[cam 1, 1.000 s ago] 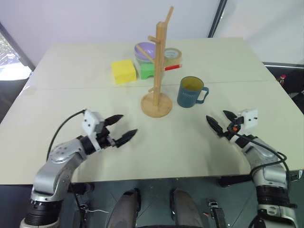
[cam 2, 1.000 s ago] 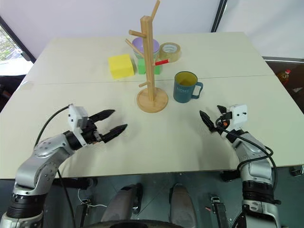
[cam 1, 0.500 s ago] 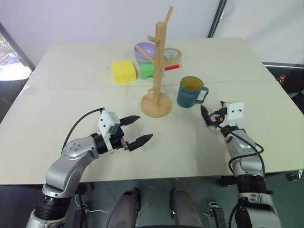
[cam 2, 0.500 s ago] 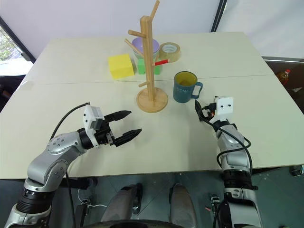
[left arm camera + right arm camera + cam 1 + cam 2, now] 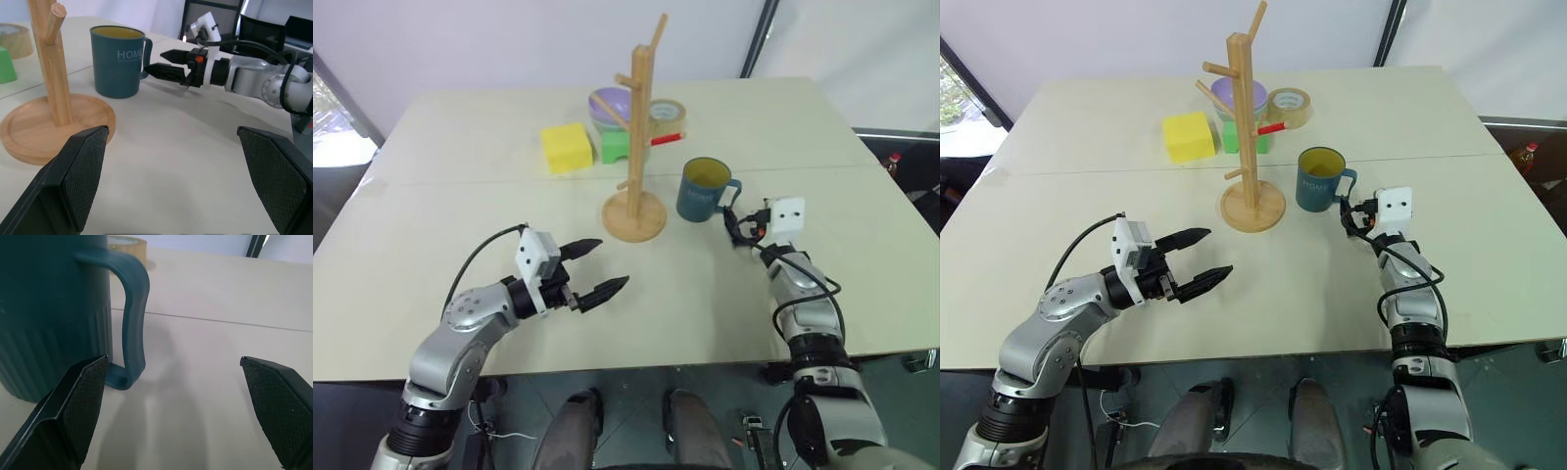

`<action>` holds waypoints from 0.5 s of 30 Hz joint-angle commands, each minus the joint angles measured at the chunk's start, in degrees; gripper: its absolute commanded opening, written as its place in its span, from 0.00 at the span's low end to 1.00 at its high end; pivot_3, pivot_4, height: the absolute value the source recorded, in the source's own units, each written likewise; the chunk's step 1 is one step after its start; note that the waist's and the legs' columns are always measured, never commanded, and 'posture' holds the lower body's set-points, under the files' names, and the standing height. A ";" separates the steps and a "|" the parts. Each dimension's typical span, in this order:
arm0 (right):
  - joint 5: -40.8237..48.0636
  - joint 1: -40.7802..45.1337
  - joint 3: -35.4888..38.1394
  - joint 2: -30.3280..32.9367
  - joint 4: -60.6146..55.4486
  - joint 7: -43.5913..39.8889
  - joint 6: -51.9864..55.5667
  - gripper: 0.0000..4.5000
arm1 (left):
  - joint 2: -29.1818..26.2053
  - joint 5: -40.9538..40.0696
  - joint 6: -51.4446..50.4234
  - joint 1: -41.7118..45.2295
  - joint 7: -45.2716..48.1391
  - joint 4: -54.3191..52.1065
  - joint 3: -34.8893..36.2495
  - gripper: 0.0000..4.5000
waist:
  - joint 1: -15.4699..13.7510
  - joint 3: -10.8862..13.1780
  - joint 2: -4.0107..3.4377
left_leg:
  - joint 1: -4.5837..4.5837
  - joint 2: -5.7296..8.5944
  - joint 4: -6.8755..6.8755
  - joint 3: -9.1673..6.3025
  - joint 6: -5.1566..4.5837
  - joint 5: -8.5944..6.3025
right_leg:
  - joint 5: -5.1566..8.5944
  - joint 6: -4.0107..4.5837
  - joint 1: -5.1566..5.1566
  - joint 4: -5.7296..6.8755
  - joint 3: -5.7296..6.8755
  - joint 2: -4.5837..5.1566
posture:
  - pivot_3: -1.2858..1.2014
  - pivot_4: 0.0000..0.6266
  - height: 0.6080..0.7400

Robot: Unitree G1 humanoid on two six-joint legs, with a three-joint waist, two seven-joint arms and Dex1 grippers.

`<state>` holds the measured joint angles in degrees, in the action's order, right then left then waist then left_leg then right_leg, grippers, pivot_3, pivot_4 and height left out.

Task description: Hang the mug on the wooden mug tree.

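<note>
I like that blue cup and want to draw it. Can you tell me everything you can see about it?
The mug is teal-blue, looks like ceramic, and is yellow inside. Pale letters on its side spell HOME, its lower half has fine ribs, and it has a loop handle. It stands upright on the table, just right of the wooden mug tree, not touching it. The handle points toward the right tool, which is open, close beside it but not gripping.

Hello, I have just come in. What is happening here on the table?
A two-armed robot is about to hang a blue mug on a wooden mug tree. The mug stands on the table, beside the tree's base. The right gripper is open, just short of the mug's handle, not touching it. The left gripper is open too, holding nothing. No mug hangs on the tree yet.
</note>
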<state>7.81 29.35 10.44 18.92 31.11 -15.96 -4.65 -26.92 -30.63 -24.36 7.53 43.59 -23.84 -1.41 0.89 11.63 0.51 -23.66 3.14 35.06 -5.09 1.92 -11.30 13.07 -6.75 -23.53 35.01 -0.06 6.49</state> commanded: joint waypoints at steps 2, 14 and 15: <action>-0.58 3.78 0.02 -0.29 3.74 0.61 -3.19 0.99 | 0.25 -0.36 1.28 0.54 0.00 -1.28 0.65 1.00 | 0.03 0.00 0.00 | 0.00 0.01 0.00 0.00 0.00 0.00 | 0.00 0.00 0.00 0.00 0.00 0.00 | 0.52 0.24 1.00; 0.59 7.64 -0.59 -0.90 10.00 -2.58 -6.36 0.08 | 0.08 -0.29 1.65 -0.03 -0.49 -1.43 1.78 1.00 | 0.10 0.00 0.00 | 0.05 0.02 0.00 0.00 0.00 0.00 | 0.00 0.00 0.03 0.02 0.00 -0.03 | 0.52 0.24 1.00; 0.80 7.42 -0.62 -0.96 9.68 -3.17 -6.40 0.01 | 0.07 -0.30 1.68 -0.02 -0.53 -1.36 1.93 1.00 | 0.10 0.00 0.00 | 0.05 0.02 0.00 0.00 0.00 0.00 | 0.00 0.00 0.04 0.02 0.00 -0.03 | 0.52 0.24 1.00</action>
<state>7.77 35.93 9.31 18.03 42.04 -18.43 -9.63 -26.78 -30.62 -24.09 7.38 43.25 -23.74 -0.75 0.98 11.63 0.51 -23.60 3.16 35.06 -5.10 1.91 -11.30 13.06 -6.75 -23.49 35.04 -0.07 6.46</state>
